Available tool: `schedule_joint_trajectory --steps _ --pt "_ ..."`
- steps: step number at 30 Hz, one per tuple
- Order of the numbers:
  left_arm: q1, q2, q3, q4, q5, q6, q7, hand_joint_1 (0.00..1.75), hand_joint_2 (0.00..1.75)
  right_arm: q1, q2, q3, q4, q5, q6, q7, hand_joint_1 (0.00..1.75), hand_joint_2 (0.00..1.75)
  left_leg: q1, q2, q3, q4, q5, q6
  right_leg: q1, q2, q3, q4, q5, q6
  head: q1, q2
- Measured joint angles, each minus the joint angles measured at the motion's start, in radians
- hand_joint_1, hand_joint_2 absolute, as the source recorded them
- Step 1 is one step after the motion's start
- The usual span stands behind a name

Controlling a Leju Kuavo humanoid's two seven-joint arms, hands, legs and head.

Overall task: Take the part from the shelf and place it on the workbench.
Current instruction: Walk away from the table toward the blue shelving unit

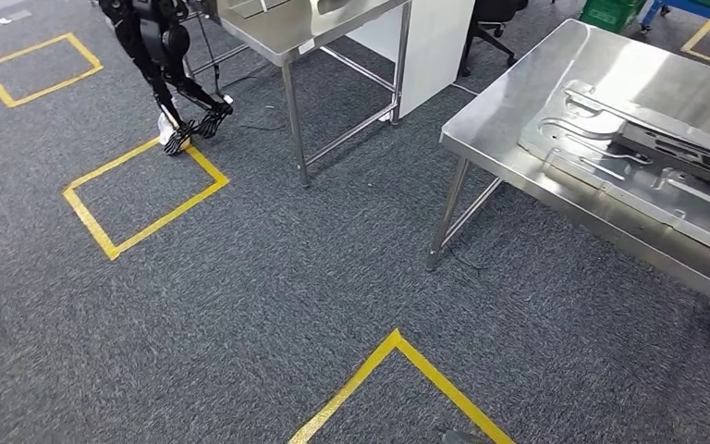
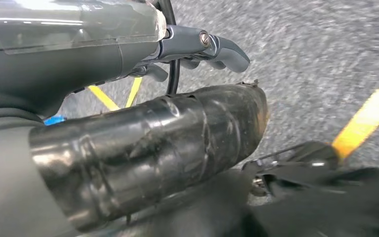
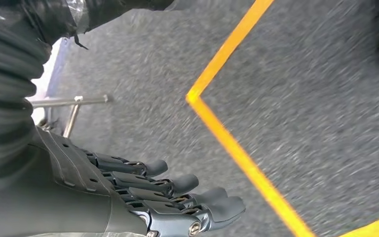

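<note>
Far left floor: a yellow tape square (image 1: 41, 67) is marked on the grey carpet (image 1: 240, 305).
Second robot: a dark legged robot (image 1: 162, 55) is seen at the far left, its feet at the far corner of a second tape square (image 1: 143, 196).
Far surface: a steel surface (image 1: 305, 28) on thin legs is seen at the far centre, with a white cabinet (image 1: 434, 46) just right of it.
Near floor: the corner of a third tape outline (image 1: 397, 375) is seen near the centre.
Right surface: a steel surface (image 1: 518, 111) fills the right side; a green crate (image 1: 615, 13) stands on the floor beyond it.
Part: a flat pressed sheet-metal part (image 1: 629, 157) is laid on the right surface, its long axis running from the far left to the near right, roughly along that surface's near edge.
Left hand (image 2: 197, 49): it is seen over carpet; nothing is seen in the fingers (image 2: 229, 52), which are extended with a slight curl.
Right hand (image 3: 168, 197): it is hung over carpet beside a tape line; the fingers (image 3: 197, 190) are extended side by side and hold nothing.
</note>
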Motion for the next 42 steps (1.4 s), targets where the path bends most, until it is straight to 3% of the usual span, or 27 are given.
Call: schedule_joint_trajectory --steps 1,2,4,6,8,10,11,12,13,15,17,19,21,22,24,25,26,27,28,30,32,33,35,37,39,41,42 --pt "-0.002 0.000 0.000 -0.001 -0.001 0.001 -0.003 0.00 0.00 0.000 0.004 -0.005 0.004 -0.005 0.001 -0.001 0.00 1.75 -0.004 0.019 0.050 -0.069 -0.013 0.005 0.000 -0.012 -0.002 0.002 0.007 0.006 0.000 0.000" --pt "-0.003 -0.001 0.001 -0.001 -0.001 0.003 -0.004 0.00 0.00 0.001 0.008 -0.008 0.007 -0.005 -0.001 0.001 0.00 1.75 -0.010 0.028 0.078 -0.115 -0.025 0.012 -0.001 -0.025 -0.003 0.003 0.014 0.013 0.001 0.000" --pt "-0.001 -0.002 0.004 -0.001 -0.002 0.011 -0.002 0.00 0.00 -0.001 0.017 -0.010 0.013 -0.002 -0.015 0.013 0.00 1.75 -0.017 0.012 0.076 -0.142 -0.023 0.031 -0.006 -0.043 -0.004 0.003 0.026 0.028 0.001 0.000" --pt "0.001 -0.006 0.006 -0.001 0.000 0.021 0.009 0.00 0.00 0.000 0.024 -0.011 0.017 0.000 -0.033 0.023 0.00 1.75 -0.017 -0.005 0.059 -0.147 -0.002 0.054 -0.013 0.002 -0.015 0.029 -0.009 0.041 0.001 0.000" --pt "-0.003 -0.012 0.006 -0.001 0.001 0.027 0.016 0.00 0.00 0.006 0.028 -0.012 0.022 0.000 -0.043 0.027 0.00 1.75 -0.019 -0.025 0.034 -0.148 0.021 0.073 -0.013 0.077 -0.044 0.126 -0.104 0.044 0.001 0.000" --pt "-0.009 -0.017 0.007 -0.001 0.002 0.028 0.017 0.00 0.00 0.011 0.030 -0.013 0.027 0.000 -0.045 0.028 0.00 1.75 -0.025 -0.053 0.005 -0.144 0.044 0.081 -0.009 0.107 -0.070 0.244 -0.175 0.039 0.001 0.000" --pt "-0.010 -0.020 0.007 -0.001 0.002 0.028 0.017 0.00 0.00 0.011 0.031 -0.014 0.030 -0.001 -0.045 0.029 0.00 1.75 -0.028 -0.068 -0.010 -0.140 0.054 0.081 -0.007 0.111 -0.068 0.271 -0.178 0.036 0.001 0.000" --pt "-0.009 -0.021 0.007 -0.001 0.002 0.028 0.017 0.00 0.00 0.011 0.031 -0.016 0.031 0.000 -0.045 0.030 0.00 1.75 -0.029 -0.083 -0.026 -0.135 0.064 0.080 -0.004 0.114 -0.049 0.264 -0.163 0.032 0.001 0.000" --pt "-0.008 -0.021 0.008 -0.001 0.002 0.028 0.018 0.00 0.00 0.010 0.031 -0.017 0.032 -0.001 -0.045 0.031 0.00 1.75 -0.029 -0.097 -0.042 -0.128 0.072 0.078 -0.001 0.118 -0.011 0.219 -0.136 0.026 0.001 0.000" --pt "-0.007 -0.024 0.008 -0.001 0.002 0.028 0.018 0.00 0.00 0.008 0.031 -0.020 0.034 -0.001 -0.044 0.032 0.00 1.75 -0.030 -0.122 -0.069 -0.113 0.085 0.072 0.002 0.158 0.084 0.075 -0.103 0.013 0.001 0.000" --pt "-0.010 -0.027 0.008 -0.001 -0.001 0.028 0.019 0.00 0.00 0.006 0.031 -0.021 0.036 -0.001 -0.026 0.044 0.00 0.87 -0.028 -0.144 -0.086 -0.104 0.099 0.062 0.005 0.195 0.132 -0.010 -0.100 0.005 0.002 0.000" --pt "-0.010 -0.028 0.008 -0.001 -0.006 0.026 0.021 0.00 0.00 0.003 0.032 -0.022 0.040 -0.005 0.009 0.065 0.00 0.00 -0.026 -0.167 -0.095 -0.107 0.117 0.047 0.008 0.186 0.132 -0.021 -0.092 0.001 0.004 0.000" --pt "-0.009 -0.029 0.009 -0.001 -0.012 0.024 0.023 0.00 0.00 0.001 0.035 -0.025 0.042 -0.013 0.040 0.080 0.00 0.00 -0.025 -0.157 -0.108 -0.099 0.110 0.038 0.004 0.159 0.122 -0.034 -0.072 -0.011 0.003 0.000" --pt "-0.008 -0.029 0.009 -0.001 -0.014 0.024 0.025 0.00 0.00 0.001 0.037 -0.027 0.043 -0.021 0.052 0.082 0.00 0.00 -0.024 -0.135 -0.121 -0.077 0.082 0.034 0.001 0.145 0.114 -0.041 -0.059 -0.018 0.003 0.000" --pt "-0.011 -0.029 0.009 -0.001 -0.017 0.022 0.026 0.00 0.00 0.002 0.038 -0.034 0.045 -0.040 0.075 0.078 0.00 0.00 -0.016 -0.083 -0.156 0.023 -0.013 0.024 0.000 0.115 0.092 -0.046 -0.038 -0.024 0.002 0.000" --pt "-0.012 -0.029 0.009 -0.001 -0.019 0.021 0.027 0.00 0.00 0.003 0.038 -0.038 0.046 -0.049 0.087 0.071 0.00 0.00 -0.011 -0.071 -0.171 0.087 -0.052 0.017 0.001 0.098 0.078 -0.045 -0.028 -0.024 0.002 0.000" --pt "-0.013 -0.029 0.009 -0.001 -0.020 0.020 0.026 0.00 0.00 0.003 0.038 -0.041 0.048 -0.056 0.095 0.062 0.00 0.00 -0.005 -0.064 -0.178 0.139 -0.069 0.010 0.001 0.080 0.064 -0.043 -0.019 -0.021 0.002 0.000" --pt "-0.013 -0.029 0.009 -0.001 -0.020 0.019 0.024 0.00 0.00 0.004 0.039 -0.043 0.049 -0.061 0.098 0.052 0.00 0.00 0.001 -0.060 -0.173 0.168 -0.063 0.003 0.001 0.064 0.048 -0.040 -0.011 -0.018 0.002 0.000" --pt "-0.013 -0.029 0.009 -0.001 -0.020 0.018 0.021 0.00 0.00 0.004 0.039 -0.044 0.049 -0.062 0.094 0.043 0.00 0.00 0.007 -0.056 -0.152 0.163 -0.039 -0.003 0.000 0.049 0.032 -0.036 -0.003 -0.015 0.002 0.000" --pt "-0.014 -0.029 0.009 -0.002 -0.017 0.017 0.014 0.00 0.00 0.005 0.043 -0.045 0.049 -0.061 0.076 0.030 0.00 0.00 0.016 -0.022 -0.053 0.056 -0.001 -0.013 -0.001 0.024 0.003 -0.021 0.010 -0.005 0.001 0.000" --pt "-0.018 -0.030 0.009 -0.002 -0.012 0.013 0.008 0.00 0.00 0.008 0.045 -0.045 0.049 -0.056 0.053 0.025 0.00 0.00 0.013 0.021 0.050 -0.082 -0.017 -0.011 -0.001 0.001 -0.012 -0.003 0.018 0.008 0.003 0.000" --pt "-0.019 -0.031 0.009 -0.002 -0.011 0.010 0.006 0.00 0.00 0.009 0.046 -0.045 0.049 -0.054 0.043 0.024 0.00 0.00 0.009 0.032 0.076 -0.119 -0.030 -0.004 -0.002 -0.011 -0.013 0.003 0.022 0.015 0.005 0.000" --pt "-0.017 -0.032 0.012 -0.002 -0.004 0.003 0.001 0.00 0.00 0.009 0.052 -0.045 0.049 -0.051 0.021 0.021 0.00 0.00 0.000 0.017 0.073 -0.132 -0.028 0.019 -0.010 -0.027 -0.012 0.005 0.030 0.031 0.007 0.000" --pt "-0.013 -0.031 0.016 -0.002 0.007 -0.010 -0.005 0.00 0.00 0.007 0.058 -0.045 0.048 -0.050 0.009 0.019 0.00 0.00 -0.004 -0.001 0.058 -0.137 -0.012 0.042 -0.019 0.009 -0.022 0.029 -0.001 0.045 0.008 0.000" --pt "-0.013 -0.032 0.020 -0.002 0.019 -0.024 -0.018 0.00 0.00 0.009 0.060 -0.045 0.049 -0.050 0.020 0.024 0.00 0.87 -0.008 -0.020 0.038 -0.139 0.006 0.061 -0.020 0.073 -0.051 0.115 -0.085 0.047 0.008 0.000" --pt "-0.014 -0.034 0.021 -0.002 0.025 -0.032 -0.028 0.00 0.00 0.011 0.060 -0.044 0.051 -0.051 0.034 0.030 0.00 1.75 -0.011 -0.032 0.026 -0.139 0.017 0.069 -0.018 0.099 -0.074 0.187 -0.141 0.045 0.008 0.000" --pt "-0.014 -0.035 0.022 -0.002 0.025 -0.033 -0.029 0.00 0.00 0.011 0.060 -0.044 0.051 -0.052 0.037 0.032 0.00 1.75 -0.012 -0.035 0.024 -0.139 0.018 0.070 -0.018 0.101 -0.078 0.200 -0.148 0.045 0.008 0.000"
